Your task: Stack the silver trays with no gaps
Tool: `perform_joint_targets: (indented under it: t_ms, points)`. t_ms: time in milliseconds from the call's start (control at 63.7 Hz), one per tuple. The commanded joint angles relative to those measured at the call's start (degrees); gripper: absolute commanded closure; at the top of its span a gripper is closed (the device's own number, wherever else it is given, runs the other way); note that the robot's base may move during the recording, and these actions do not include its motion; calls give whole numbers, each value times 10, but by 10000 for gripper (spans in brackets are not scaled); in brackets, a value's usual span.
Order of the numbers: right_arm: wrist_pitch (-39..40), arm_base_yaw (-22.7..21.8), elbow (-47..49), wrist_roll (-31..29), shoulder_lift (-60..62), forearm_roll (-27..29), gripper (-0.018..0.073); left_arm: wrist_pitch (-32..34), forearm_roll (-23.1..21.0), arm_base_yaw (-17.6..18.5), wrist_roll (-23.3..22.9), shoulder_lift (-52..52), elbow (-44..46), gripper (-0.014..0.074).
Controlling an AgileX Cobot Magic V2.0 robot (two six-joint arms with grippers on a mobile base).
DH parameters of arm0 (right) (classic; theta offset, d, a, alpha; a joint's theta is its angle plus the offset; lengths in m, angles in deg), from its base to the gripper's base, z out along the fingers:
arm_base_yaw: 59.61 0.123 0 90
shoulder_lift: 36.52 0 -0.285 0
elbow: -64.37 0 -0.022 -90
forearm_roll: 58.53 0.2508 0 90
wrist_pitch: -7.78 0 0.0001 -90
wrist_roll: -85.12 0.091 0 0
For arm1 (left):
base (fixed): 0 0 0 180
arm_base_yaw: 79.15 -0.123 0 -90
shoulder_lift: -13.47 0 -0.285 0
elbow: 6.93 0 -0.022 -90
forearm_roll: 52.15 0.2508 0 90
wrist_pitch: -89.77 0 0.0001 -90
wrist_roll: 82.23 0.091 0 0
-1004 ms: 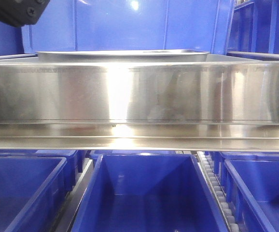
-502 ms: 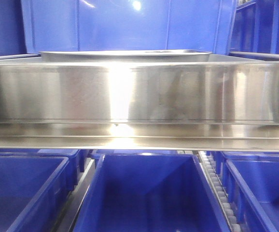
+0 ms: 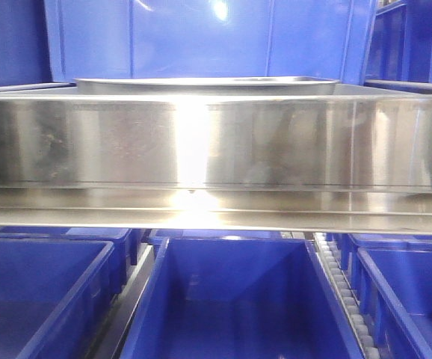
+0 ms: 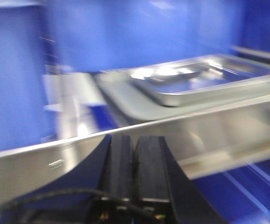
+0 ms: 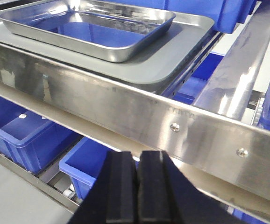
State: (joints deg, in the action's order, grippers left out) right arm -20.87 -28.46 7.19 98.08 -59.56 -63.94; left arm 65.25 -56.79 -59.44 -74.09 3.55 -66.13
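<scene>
Blue bins (image 3: pixel 231 299) below and blue walls behind, with a broad steel shelf rail (image 3: pixel 216 142) across the front view. Silver tray (image 5: pixel 90 28) lying flat on a wider grey tray (image 5: pixel 181 51) on the shelf above the rail; only its rim visible from the front (image 3: pixel 205 84); blurred in the left wrist view (image 4: pixel 205 79). Left gripper (image 4: pixel 134 158) pressed together, holding nothing, low before the rail, apart from the trays. Right gripper (image 5: pixel 137 186) likewise closed and empty, below the screwed rail (image 5: pixel 172 126), touching nothing.
</scene>
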Motion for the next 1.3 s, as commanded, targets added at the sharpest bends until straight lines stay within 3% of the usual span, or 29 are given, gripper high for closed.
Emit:
perform_joint_targets:
  t_ms: [0,204,424,596,1287]
  points:
    - [48,2,16,-5,-4,-11,510,73,-18,-39,3,34,-21,644]
    - [48,2,16,-5,-4,-11,510,152,-31,-109,3,44,-95,644]
    - [48,2,16,-5,-4,-11,510,324,-35,-131,2,47,-197,644]
    - [48,2,16,-5,-4,-11,510,298,-36,-148,2,49,-195,644]
    - [48,2,16,-5,1,-11,510,298,-36,-148,2,48,-195,644]
